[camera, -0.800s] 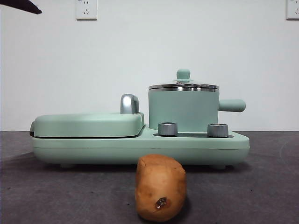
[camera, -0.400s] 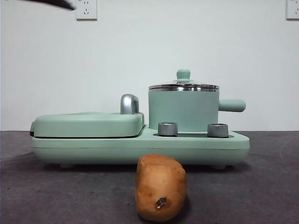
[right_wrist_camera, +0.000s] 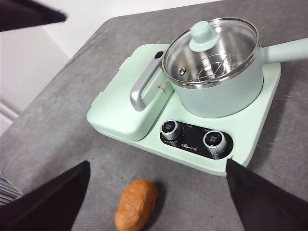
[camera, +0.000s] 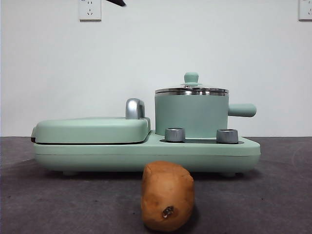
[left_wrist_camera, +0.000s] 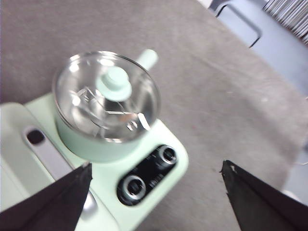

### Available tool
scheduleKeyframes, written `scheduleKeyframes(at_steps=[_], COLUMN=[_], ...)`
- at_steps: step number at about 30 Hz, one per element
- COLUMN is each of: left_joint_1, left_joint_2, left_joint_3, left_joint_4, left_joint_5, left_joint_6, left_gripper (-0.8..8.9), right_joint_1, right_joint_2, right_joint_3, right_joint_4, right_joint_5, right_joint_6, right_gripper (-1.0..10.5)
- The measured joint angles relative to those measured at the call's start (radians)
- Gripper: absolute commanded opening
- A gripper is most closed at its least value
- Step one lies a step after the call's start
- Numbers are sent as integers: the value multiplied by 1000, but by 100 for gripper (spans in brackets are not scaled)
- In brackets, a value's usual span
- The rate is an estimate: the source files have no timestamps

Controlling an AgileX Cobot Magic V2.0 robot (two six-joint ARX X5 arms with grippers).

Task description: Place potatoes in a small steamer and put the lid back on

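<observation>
The orange-brown potato (camera: pixel 167 196) lies on the grey table in front of the appliance, with its dark pitted end toward the front camera. It also shows in the right wrist view (right_wrist_camera: pixel 136 204). The mint-green steamer (camera: pixel 191 117) stands on the appliance's right side, its handle pointing right. The glass lid (camera: pixel 191 89) with the green knob sits on it. My left gripper (left_wrist_camera: pixel 156 166) is open and empty, high above the steamer (left_wrist_camera: pixel 82 139) and lid (left_wrist_camera: pixel 106 96); it shows as a black tip in the front view (camera: pixel 116 2). My right gripper (right_wrist_camera: pixel 158 163) is open and empty, high above the potato and the appliance's front edge.
A flat mint-green griddle cover (camera: pixel 92 129) with a chrome handle (camera: pixel 135 108) fills the appliance's left side. Two steel knobs (camera: pixel 175 134) (camera: pixel 227 136) sit on the front of the base. Grey table (camera: pixel 273 195) extends around it, with a white wall behind.
The black gripper tip at the top of the front view has moved right, from the left corner to past the wall outlet. The potato, steamer and lid have not moved.
</observation>
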Motion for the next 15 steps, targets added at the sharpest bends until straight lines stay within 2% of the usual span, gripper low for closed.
scheduleKeyframes(at_steps=[8,15], left_joint_1=[-55,-99], left_joint_2=[269,406], left_joint_3=[177,192], left_joint_4=[18,184], left_joint_5=[-134,-193], left_joint_6=[43,44], left_gripper=[440,436], right_joint_1=[0,0], right_joint_2=[0,0], right_joint_3=[0,0], right_joint_4=[0,0], right_joint_5=[-19,-19], right_joint_6=[18,18], right_gripper=[451,451])
